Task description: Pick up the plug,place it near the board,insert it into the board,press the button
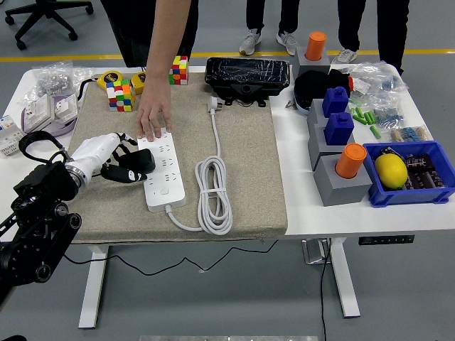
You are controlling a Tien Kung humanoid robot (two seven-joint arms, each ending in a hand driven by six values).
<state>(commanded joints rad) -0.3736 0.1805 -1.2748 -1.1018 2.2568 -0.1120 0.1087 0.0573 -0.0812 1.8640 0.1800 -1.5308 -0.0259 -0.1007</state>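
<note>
The robot's left hand (106, 158) is clamped on the black plastic plug (136, 165), held over the left edge of the white multi-socket power board (163, 172) (a person's hand (153, 115) steadies its far end), so insertion and the button press remain.

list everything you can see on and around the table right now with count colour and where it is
power strip: one, white, left on the mat
cord: one, white, coiled right of the strip
plug: one, black, over the strip's left edge
mat: one, beige, under them
cubes: two, multicoloured, mat's far edge
black case: one, far centre
grey stands: several, with blue and orange caps, right
lemon: one, yellow, in blue bin
person's hand: one, on the strip's far end
left hand: one, white and black, holding the plug
</note>
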